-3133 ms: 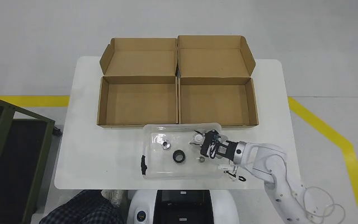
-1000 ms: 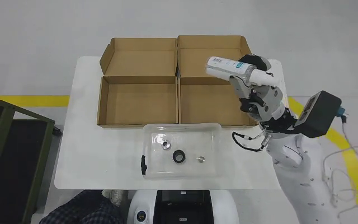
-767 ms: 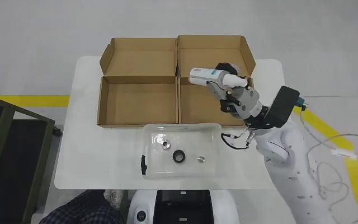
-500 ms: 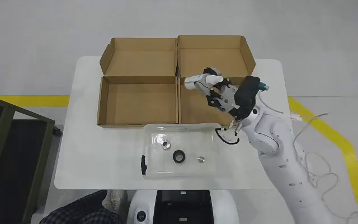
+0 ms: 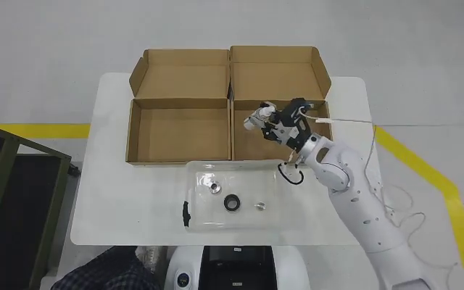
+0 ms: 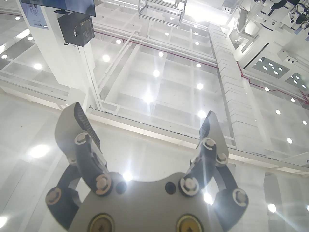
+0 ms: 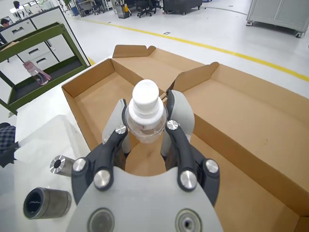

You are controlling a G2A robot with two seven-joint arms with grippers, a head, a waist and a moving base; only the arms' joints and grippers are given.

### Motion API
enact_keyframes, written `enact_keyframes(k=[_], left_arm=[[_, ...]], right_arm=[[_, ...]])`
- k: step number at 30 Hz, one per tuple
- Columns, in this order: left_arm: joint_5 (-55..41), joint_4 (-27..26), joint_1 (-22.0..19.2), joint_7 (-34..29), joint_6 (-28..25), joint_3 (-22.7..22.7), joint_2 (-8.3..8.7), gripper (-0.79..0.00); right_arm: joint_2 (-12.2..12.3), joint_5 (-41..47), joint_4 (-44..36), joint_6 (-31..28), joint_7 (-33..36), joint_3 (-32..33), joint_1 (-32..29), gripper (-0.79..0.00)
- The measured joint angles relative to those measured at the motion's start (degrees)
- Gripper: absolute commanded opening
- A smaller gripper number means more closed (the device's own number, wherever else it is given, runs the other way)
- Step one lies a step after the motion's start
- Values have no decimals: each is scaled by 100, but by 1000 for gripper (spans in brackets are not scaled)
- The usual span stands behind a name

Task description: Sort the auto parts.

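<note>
Over 1 o'clock box (image 5: 315, 134) off tray (image 5: 197, 212), R gripper (image 7: 146, 108) clamps bottle (image 7: 145, 96); both boxes look empty, 3 parts (image 5: 232, 204) left in tray.

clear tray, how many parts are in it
3 in the clear tray: a silver sleeve near its box-side wall, a dark ring mid-tray, a small silver piece beside the ring. A white-capped part is in the right gripper, outside the tray.
</note>
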Motion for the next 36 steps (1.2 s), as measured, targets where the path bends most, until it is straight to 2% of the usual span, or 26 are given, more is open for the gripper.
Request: enact_keyframes(k=[5,15,17,22,23,24,25,26,36], left_arm=[[0,0,0,0,0,0,0,0],[0,0,0,0,0,0,0,0],[0,0,0,0,0,0,0,0],[0,0,0,0,0,0,0,0],[0,0,0,0,0,0,0,0],[0,0,0,0,0,0,0,0],[0,0,0,0,0,0,0,0],[0,0,0,0,0,0,0,0],[0,0,0,0,0,0,0,0]], right_arm=[[-40,-433,191,212,335,-235,192,-785],[-148,-458,640,375,590,-564,431,-785],[-165,-497,706,385,596,-618,465,-625],[-206,-615,764,490,655,-739,516,-499],[-212,-631,761,503,656,-754,518,-406],[-218,-670,757,524,669,-770,523,-163],[-221,-703,754,544,681,-780,526,-37],[-225,-725,751,562,689,-788,527,0],[-212,-867,366,609,649,-646,445,0]])
